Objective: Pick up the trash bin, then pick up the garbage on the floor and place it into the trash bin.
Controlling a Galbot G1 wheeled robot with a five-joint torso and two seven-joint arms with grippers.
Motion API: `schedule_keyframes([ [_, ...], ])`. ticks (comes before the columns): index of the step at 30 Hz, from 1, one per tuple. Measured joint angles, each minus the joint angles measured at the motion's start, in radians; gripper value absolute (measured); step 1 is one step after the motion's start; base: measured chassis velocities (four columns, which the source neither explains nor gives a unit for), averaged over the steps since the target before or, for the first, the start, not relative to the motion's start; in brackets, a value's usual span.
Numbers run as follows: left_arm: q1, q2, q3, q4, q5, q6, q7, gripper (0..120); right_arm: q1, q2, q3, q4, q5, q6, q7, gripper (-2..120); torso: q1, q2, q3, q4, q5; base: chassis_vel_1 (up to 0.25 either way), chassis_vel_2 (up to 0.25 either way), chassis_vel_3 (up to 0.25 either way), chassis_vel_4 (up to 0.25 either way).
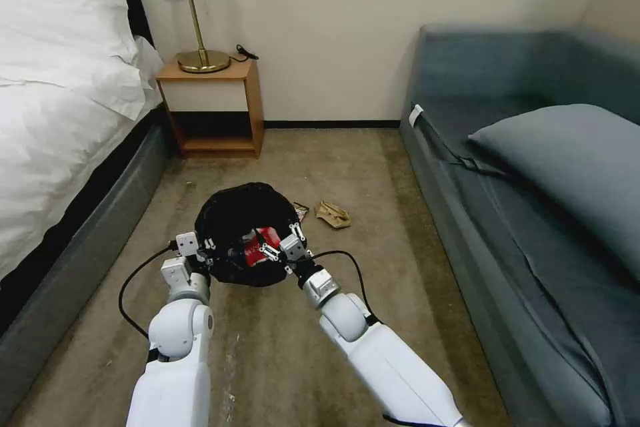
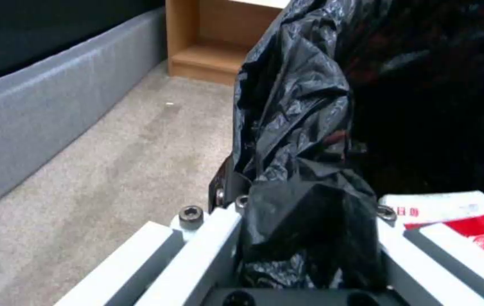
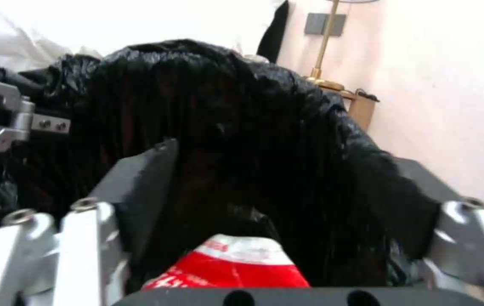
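- Tan carpet floor (image 1: 280, 360) runs between the two pieces of furniture to a plain cream wall (image 1: 333, 27) with a dark baseboard.
- A bed (image 1: 60, 113) with white linen and a grey base fills one side.
- A wooden nightstand (image 1: 213, 107) in the corner carries a brass lamp (image 1: 193, 13).
- A blue-grey sofa (image 1: 533, 213) with a matching cushion (image 1: 573, 160) lines the other side.

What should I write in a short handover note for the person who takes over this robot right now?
Left gripper: shut on the trash bin at its left rim, pinching the black liner.
Right gripper: open, at the bin's mouth, with the red-and-white packet between its fingers.
On the carpet just beyond the bin: gold-brown wrapper and tan paper wad.
Done: bin grasped; packet is at the bin.
Left: wrapper and wad to collect.
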Motion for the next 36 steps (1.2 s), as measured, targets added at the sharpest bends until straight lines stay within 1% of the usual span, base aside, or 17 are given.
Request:
schedule_keyframes([
  [1, 0.001, 0.000, 0.000, 0.000, 0.000, 0.000, 0.000, 1, -0.002, 0.000, 0.000, 0.002, 0.000, 0.000, -0.001, 90, 0.000, 0.000, 0.000, 0.0001, 0.0000, 0.000, 0.000, 0.000, 0.000],
  [2, 0.001, 0.000, 0.000, 0.000, 0.000, 0.000, 0.000, 1, -0.002, 0.000, 0.000, 0.002, 0.000, 0.000, -0.001, 90, 0.000, 0.000, 0.000, 0.0001, 0.0000, 0.000, 0.000, 0.000, 0.000],
  [4, 0.002, 0.000, 0.000, 0.000, 0.000, 0.000, 0.000, 1, -0.002, 0.000, 0.000, 0.005, 0.001, -0.001, -0.003, 99, 0.000, 0.000, 0.000, 0.0001, 0.0000, 0.000, 0.000, 0.000, 0.000],
  [7, 0.001, 0.000, 0.000, -0.001, 0.000, 0.002, 0.000, 1, 0.001, 0.001, 0.002, 0.010, 0.004, -0.002, -0.004, 100, 0.000, 0.000, 0.000, 0.0001, 0.0000, 0.000, 0.000, 0.000, 0.000],
  [14, 0.001, 0.001, -0.002, -0.001, 0.000, 0.003, 0.000, 1, 0.005, -0.002, 0.011, 0.027, 0.011, -0.007, -0.005, 100, 0.000, 0.000, 0.000, 0.0001, 0.0000, 0.000, 0.000, 0.000, 0.000],
  [22, 0.000, 0.000, -0.008, 0.001, 0.000, 0.003, 0.003, 1, -0.013, -0.007, 0.053, 0.066, 0.024, -0.018, 0.004, 100, 0.000, 0.000, 0.000, 0.0002, 0.0000, 0.000, 0.000, 0.000, 0.000],
  [27, 0.002, 0.003, -0.015, -0.001, 0.002, 0.002, 0.023, 1, -0.065, -0.001, 0.140, 0.130, 0.043, -0.041, 0.041, 100, 0.000, 0.000, 0.000, 0.0000, 0.0000, 0.000, 0.000, 0.000, 0.000],
  [32, -0.001, 0.010, -0.020, -0.001, -0.009, 0.001, 0.033, 1, -0.107, -0.008, 0.197, 0.175, 0.048, -0.047, 0.065, 100, 0.000, 0.000, 0.000, 0.0001, 0.0001, 0.000, 0.000, 0.000, 0.000],
  [33, -0.001, 0.012, -0.019, -0.004, -0.012, 0.001, 0.039, 1, -0.133, -0.013, 0.226, 0.198, 0.052, -0.049, 0.077, 100, 0.000, 0.000, 0.000, 0.0001, 0.0002, 0.000, 0.000, 0.000, 0.000],
  [36, 0.001, 0.017, -0.017, -0.006, -0.014, 0.002, 0.041, 1, -0.173, -0.014, 0.278, 0.234, 0.059, -0.050, 0.077, 100, 0.000, 0.000, 0.000, -0.0001, 0.0002, 0.000, 0.000, 0.000, 0.000],
])
